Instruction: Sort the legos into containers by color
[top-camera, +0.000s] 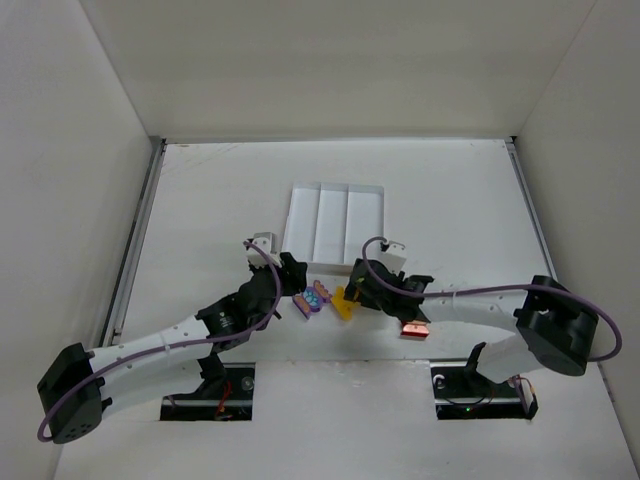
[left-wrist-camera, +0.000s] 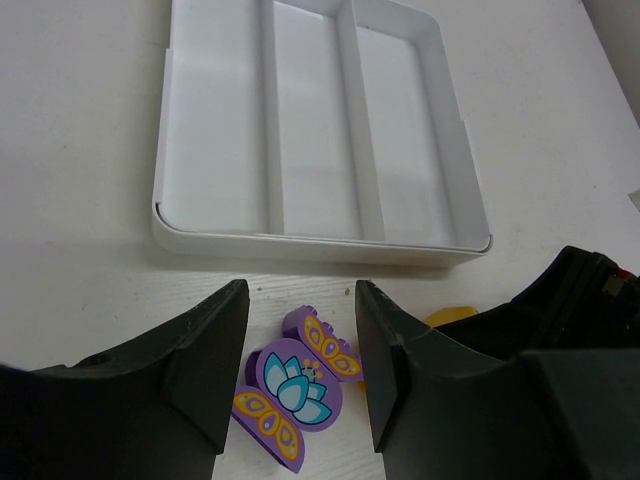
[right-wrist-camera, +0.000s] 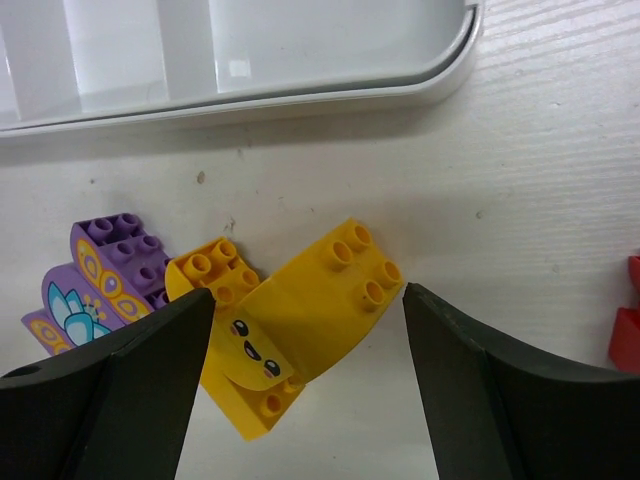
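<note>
While both arms reached over the white worktop, the left hand stood partly open, its fingers well above the purple legos, printed with a flower and butterfly wings, without gripping them. Just right of these lay the yellow-orange legos, one with a printed face, between the widely parted fingers of the right hand, which held nothing. A red lego lay farther right. The white three-compartment tray sat just beyond them.

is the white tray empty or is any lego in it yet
Empty: all three compartments of the tray show bare white, and the purple lego and yellow lego lie on the table outside it.
</note>
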